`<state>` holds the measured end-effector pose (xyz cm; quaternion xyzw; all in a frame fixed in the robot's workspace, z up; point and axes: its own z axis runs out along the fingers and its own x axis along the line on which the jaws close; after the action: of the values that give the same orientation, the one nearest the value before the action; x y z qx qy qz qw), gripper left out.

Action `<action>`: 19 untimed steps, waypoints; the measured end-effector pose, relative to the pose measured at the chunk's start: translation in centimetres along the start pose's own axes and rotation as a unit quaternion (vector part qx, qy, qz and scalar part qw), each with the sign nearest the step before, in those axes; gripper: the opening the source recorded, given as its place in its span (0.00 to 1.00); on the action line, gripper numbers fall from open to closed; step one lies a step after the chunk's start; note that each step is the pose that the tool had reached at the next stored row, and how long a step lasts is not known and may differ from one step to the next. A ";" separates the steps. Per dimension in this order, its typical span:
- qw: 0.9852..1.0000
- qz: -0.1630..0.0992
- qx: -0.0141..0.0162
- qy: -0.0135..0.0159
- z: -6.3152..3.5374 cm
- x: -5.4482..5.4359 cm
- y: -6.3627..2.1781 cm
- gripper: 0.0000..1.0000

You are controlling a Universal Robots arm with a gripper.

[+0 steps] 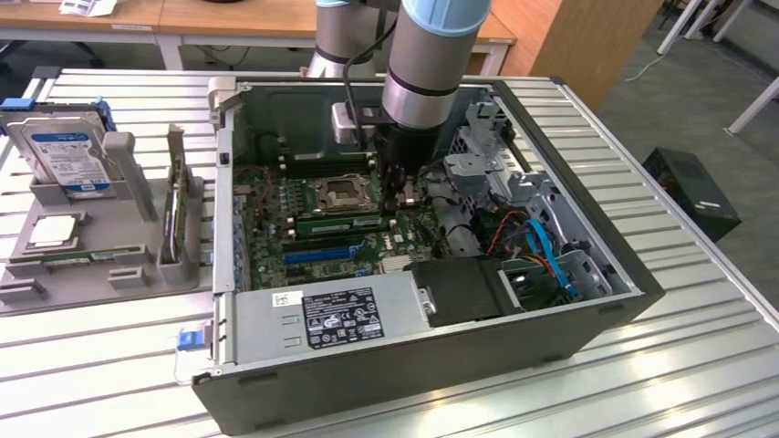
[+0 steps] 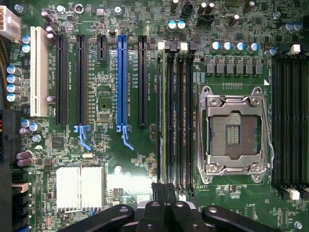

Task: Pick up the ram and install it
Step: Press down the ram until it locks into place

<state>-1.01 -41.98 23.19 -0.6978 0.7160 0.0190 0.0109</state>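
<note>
Closest to the wrist camera is the gripper (image 2: 164, 205), its two black fingers (image 2: 158, 193) pressed together with no gap between them, hanging just above the near end of a bank of memory slots (image 2: 176, 116). It holds nothing.

The ram (image 2: 168, 113) appears to sit edge-up in the slot of that bank directly in line with the fingertips, seen from above as a thin strip running the slot's length. In the exterior view it reads as a narrow green stick (image 1: 345, 219) lying along the motherboard (image 1: 305, 242) just below the processor socket (image 1: 339, 192). My judgement is that the closed fingertips are placed over the stick's end so they can press down on it, since shut fingers make a firm pushing tip; whether they touch it cannot be told.

Beside that bank is the empty silver processor socket (image 2: 235, 133), and beyond it a second bank of black slots. On the other side run expansion slots, one of them blue (image 2: 123, 82).

The motherboard lies flat inside an open computer case (image 1: 585, 319) laid on its side on a slatted metal tabletop (image 1: 98, 356), which gives the arm access from above. At the exterior view's left, a grey parts rack (image 1: 122, 246) holds a hard drive (image 1: 67, 155) upright.
</note>
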 end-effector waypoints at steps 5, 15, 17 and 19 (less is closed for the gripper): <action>1.000 0.000 0.000 0.000 0.02 -0.2 0.00 0.11; 1.000 0.000 0.000 0.000 0.21 -0.1 0.00 0.11; 1.000 0.000 0.000 0.000 0.31 -0.2 0.00 0.11; 1.000 0.000 0.000 0.000 0.31 -0.1 0.00 0.11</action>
<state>-1.01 -41.82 22.89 -0.6978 0.7160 0.0191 0.0110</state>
